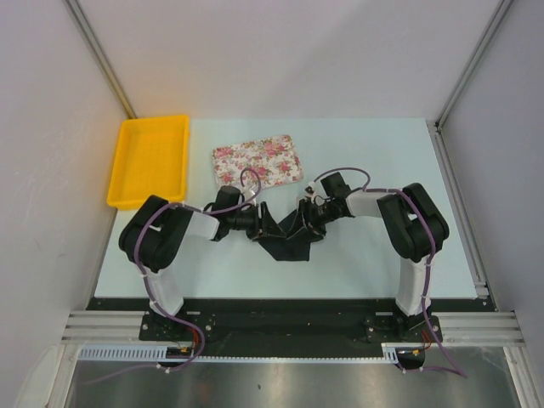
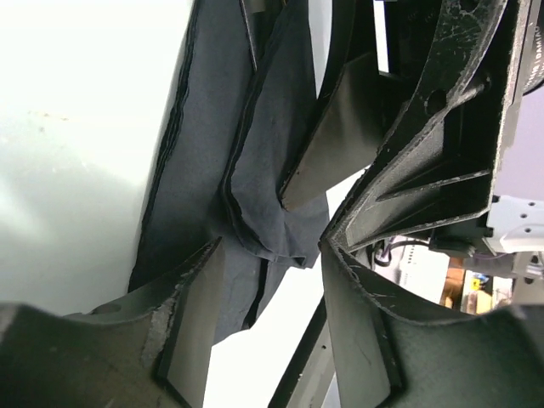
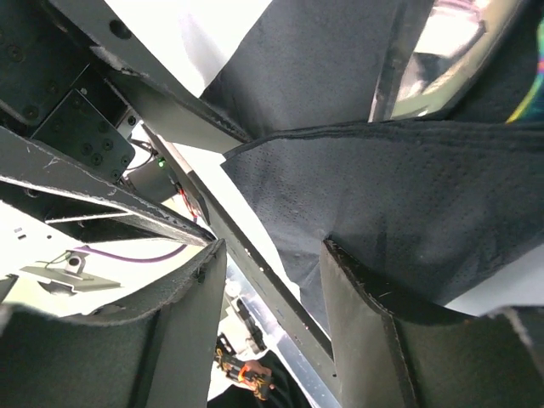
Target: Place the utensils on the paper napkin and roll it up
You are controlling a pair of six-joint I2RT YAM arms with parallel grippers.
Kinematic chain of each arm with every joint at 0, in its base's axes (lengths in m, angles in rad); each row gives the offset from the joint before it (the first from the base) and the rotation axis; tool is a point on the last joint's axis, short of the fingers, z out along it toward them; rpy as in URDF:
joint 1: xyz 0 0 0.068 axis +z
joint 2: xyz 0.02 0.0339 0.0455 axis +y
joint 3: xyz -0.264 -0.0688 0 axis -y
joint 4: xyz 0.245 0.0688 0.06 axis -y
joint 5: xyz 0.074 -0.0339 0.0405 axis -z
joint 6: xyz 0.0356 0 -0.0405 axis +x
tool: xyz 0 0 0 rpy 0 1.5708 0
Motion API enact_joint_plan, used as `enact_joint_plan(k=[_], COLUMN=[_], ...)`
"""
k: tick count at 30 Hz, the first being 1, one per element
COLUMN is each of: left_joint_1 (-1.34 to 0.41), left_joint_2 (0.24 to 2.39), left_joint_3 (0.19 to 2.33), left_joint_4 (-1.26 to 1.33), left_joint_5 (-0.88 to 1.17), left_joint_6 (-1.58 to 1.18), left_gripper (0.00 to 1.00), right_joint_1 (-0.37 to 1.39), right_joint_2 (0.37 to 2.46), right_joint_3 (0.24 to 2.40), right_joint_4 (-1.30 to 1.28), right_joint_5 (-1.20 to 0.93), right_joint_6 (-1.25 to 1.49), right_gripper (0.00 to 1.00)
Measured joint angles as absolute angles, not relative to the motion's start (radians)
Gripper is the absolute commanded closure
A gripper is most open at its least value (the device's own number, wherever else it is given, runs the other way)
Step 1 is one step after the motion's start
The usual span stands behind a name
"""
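Two claws meet over the napkin near the middle of the table, just in front of the flowered tray. The napkin is not a flat square. It lies as a dark, uneven bundle with several folds, wider at the far side and ending in a straight, blunt edge toward the arm bases.

The left claw has its jaws apart. In its wrist view a hanging fold of the napkin sits just past the fingertips, but nothing is pinched between them. The right claw is also open: there is free space between its two fingers, and the napkin passes beside and behind the right-hand one. I cannot tell if that finger touches the paper. So neither claw grips anything at this moment.

The right wrist view shows a shiny metal utensil on the napkin. None appears on the bare table, on the tray or in the yellow bin, though the tray's busy pattern could hide such thin pieces. Any others may be inside the folds, and I cannot confirm this.

My judgement is that the task is somewhere in the rolling part. The paper is already folded over itself, which suggests the placing step is done. However, the result is a loose, crooked bundle and not a closed roll. What is left, as I see it, is to take the free edge again, turn it over the bundle and press it into a tight, even roll.
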State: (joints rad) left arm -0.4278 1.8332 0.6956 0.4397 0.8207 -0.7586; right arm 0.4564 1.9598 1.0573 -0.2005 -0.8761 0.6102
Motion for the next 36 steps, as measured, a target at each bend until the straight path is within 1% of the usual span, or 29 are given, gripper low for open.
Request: enact_joint_plan(k=[1, 4, 5, 7, 8, 10, 11, 13, 16, 18, 19, 21, 22, 25, 27, 28, 30, 33, 36], left_joint_1=[-0.432, -0.440, -0.443, -0.451, -0.455, -0.459, -0.461, -0.462, -0.462, -0.462, -0.462, -0.462, -0.462, -0.463, -0.463, -0.463, -0.463, -0.463, -0.463], left_joint_2=[1.834, 1.839, 1.842, 1.848, 1.850, 1.852, 1.853, 1.853, 1.853, 1.852, 1.852, 1.847, 1.845, 1.841, 1.840, 1.840, 1.840, 1.840, 1.840], left_joint_3=[0.703, 0.727, 0.731, 0.741, 0.746, 0.759, 0.766, 0.778, 0.780, 0.780, 0.780, 0.780, 0.780, 0.780, 0.780, 0.780, 0.780, 0.780, 0.780], left_joint_4=[0.425, 0.392, 0.385, 0.371, 0.360, 0.329, 0.316, 0.290, 0.257, 0.235, 0.228, 0.221, 0.218, 0.212, 0.210, 0.210, 0.210, 0.209, 0.208], left_joint_5=[0.815, 0.803, 0.797, 0.786, 0.783, 0.770, 0.761, 0.750, 0.725, 0.709, 0.707, 0.701, 0.698, 0.690, 0.687, 0.686, 0.686, 0.685, 0.684], left_joint_6=[-0.753, -0.731, -0.728, -0.722, -0.713, -0.698, -0.688, -0.670, -0.648, -0.641, -0.636, -0.632, -0.628, -0.627, -0.627, -0.627, -0.627, -0.627, -0.627], left_gripper=[0.48, 0.58, 0.68, 0.78, 0.87, 0.94, 1.00, 1.00, 1.00, 1.00, 1.00, 1.00, 1.00, 1.00, 1.00, 1.00, 1.00, 1.00, 1.00], right_joint_1=[0.456, 0.455, 0.455, 0.456, 0.456, 0.456, 0.456, 0.456, 0.453, 0.448, 0.443, 0.433, 0.431, 0.428, 0.435, 0.442, 0.455, 0.472, 0.486], right_joint_2=[1.960, 1.960, 1.960, 1.960, 1.960, 1.960, 1.960, 1.958, 1.940, 1.913, 1.897, 1.861, 1.850, 1.844, 1.844, 1.848, 1.859, 1.888, 1.916], right_joint_3=[1.057, 1.057, 1.057, 1.057, 1.057, 1.057, 1.057, 1.057, 1.057, 1.057, 1.057, 1.060, 1.064, 1.087, 1.100, 1.110, 1.126, 1.149, 1.161], right_joint_4=[-0.202, -0.202, -0.199, -0.197, -0.196, -0.196, -0.197, -0.200, -0.215, -0.222, -0.226, -0.233, -0.236, -0.245, -0.261, -0.271, -0.279, -0.288, -0.297], right_joint_5=[-0.873, -0.871, -0.871, -0.871, -0.871, -0.871, -0.871, -0.868, -0.857, -0.842, -0.833, -0.808, -0.796, -0.761, -0.738, -0.723, -0.703, -0.667, -0.629], right_joint_6=[0.610, 0.610, 0.610, 0.610, 0.610, 0.609, 0.606, 0.600, 0.593, 0.587, 0.582, 0.569, 0.561, 0.541, 0.529, 0.522, 0.510, 0.492, 0.476], right_gripper=[0.47, 0.48, 0.48, 0.48, 0.48, 0.49, 0.49, 0.50, 0.55, 0.62, 0.67, 0.73, 0.78, 0.87, 0.90, 0.94, 0.95, 1.00, 1.00])
